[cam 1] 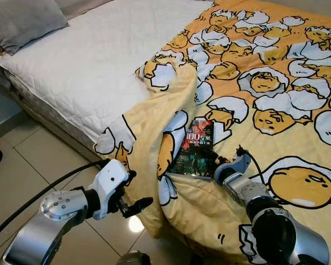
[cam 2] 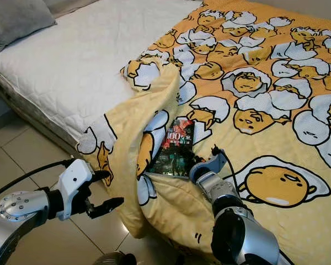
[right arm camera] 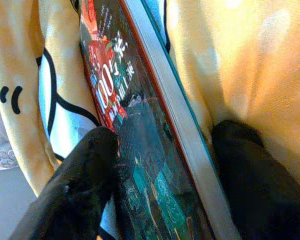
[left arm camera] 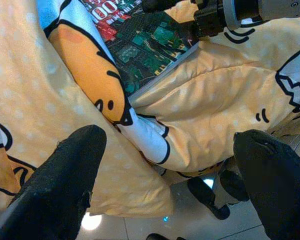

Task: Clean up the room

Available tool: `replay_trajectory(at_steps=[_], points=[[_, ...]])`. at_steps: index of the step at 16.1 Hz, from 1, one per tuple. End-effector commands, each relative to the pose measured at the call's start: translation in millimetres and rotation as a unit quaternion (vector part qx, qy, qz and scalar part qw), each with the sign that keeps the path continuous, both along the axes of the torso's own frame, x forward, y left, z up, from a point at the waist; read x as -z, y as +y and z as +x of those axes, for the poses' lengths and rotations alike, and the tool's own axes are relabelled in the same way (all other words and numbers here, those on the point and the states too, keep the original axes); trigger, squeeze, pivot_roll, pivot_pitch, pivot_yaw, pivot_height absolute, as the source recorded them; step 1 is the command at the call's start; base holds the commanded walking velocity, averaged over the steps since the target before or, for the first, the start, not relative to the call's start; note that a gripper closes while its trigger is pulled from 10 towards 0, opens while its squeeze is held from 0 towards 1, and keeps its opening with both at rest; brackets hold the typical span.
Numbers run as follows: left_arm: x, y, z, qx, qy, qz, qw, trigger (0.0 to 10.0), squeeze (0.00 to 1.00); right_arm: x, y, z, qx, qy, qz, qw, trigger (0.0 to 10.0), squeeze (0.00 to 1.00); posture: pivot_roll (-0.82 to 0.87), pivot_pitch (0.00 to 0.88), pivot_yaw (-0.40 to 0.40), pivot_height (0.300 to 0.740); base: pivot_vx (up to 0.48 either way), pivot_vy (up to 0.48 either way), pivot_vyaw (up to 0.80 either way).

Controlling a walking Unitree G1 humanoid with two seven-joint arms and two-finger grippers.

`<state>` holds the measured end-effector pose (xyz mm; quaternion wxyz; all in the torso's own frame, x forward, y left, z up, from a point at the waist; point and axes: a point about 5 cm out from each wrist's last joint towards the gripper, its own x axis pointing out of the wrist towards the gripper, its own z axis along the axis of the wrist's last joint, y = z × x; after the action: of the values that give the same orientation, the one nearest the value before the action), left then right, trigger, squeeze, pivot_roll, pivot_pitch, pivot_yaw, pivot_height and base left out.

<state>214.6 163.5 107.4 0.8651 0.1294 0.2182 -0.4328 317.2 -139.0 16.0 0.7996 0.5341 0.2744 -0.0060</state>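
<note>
- Lying half-buried in the folds of a yellow blanket printed with cartoon eggs (cam 1: 276, 110), a dark glossy book with red lettering on its cover (cam 1: 196, 148) is sitting near the bed's near edge; its left side is slipping under a raised ridge of the cloth, so its full outline is not showing.
- The right gripper (right arm camera: 165, 165) is reaching in at the book's near end, its two black fingers (right arm camera: 85, 185) straddling it: one is pressing on the cover, the other is sitting past the pale page edge against the blanket. They are spread around the book rather than pressed together; whether they are squeezing it is hard to judge.
- From the head views the right fingertips are tucked behind the wrist and the cloth.
- The left gripper (cam 1: 133, 207) is hovering over the tiled floor (cam 1: 38, 165), left of the hanging blanket edge, its fingers spread apart and holding nothing.
- A white quilted mattress (cam 1: 94, 61) is lying bare on the far left, with a grey pillow (cam 1: 22, 19) cut off by the frame's corner.
- A black cable (cam 1: 44, 193) is hanging above the floor along the left arm to its gripper.
</note>
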Motion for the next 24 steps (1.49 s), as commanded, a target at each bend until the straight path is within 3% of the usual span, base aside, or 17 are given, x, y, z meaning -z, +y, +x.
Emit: replay_trajectory(at_steps=[1, 10, 15, 21, 24], points=[[-3, 4.8, 1.6, -0.007, -0.008, 0.006, 1.0, 10.0, 0.0, -2, 15.4, 0.7, -0.025, 0.0, 0.023, 0.999, 0.0, 0.0, 0.13, 0.098, 0.07, 0.74, 0.0, 0.0, 0.0], [2, 3.1, 14.0, -0.017, -0.019, 0.002, 1.0, 10.0, 0.0, -10, 8.8, 8.0, -0.032, -0.025, -0.006, 0.999, 0.0, 0.0, 0.1, 0.048, 0.068, 0.74, 0.0, 0.0, 0.0], [6, 0.7, 24.6, -0.017, -0.029, -0.007, 0.999, 10.0, 0.0, -11, -2.9, 8.8, -0.006, -0.04, -0.009, 0.999, 0.0, 0.0, 0.05, 0.0, 0.103, 0.74, 0.0, 0.0, 0.0], [10, -13.8, 37.5, -0.033, -0.043, -0.037, 0.998, 10.0, 0.0, -9, -47.9, 0.0, 0.059, -0.07, 0.009, 0.996, 0.0, 0.0, -0.03, 0.0, 0.14, 0.74, 0.0, 0.0, 0.0], [9, -22.0, 41.3, -0.058, -0.062, -0.051, 0.995, 10.0, 0.0, -31, -91.3, -10.0, 0.082, -0.158, -0.003, 0.984, 0.0, 0.0, -0.05, 0.0, 0.12, 0.74, 0.0, 0.0, 0.0]])
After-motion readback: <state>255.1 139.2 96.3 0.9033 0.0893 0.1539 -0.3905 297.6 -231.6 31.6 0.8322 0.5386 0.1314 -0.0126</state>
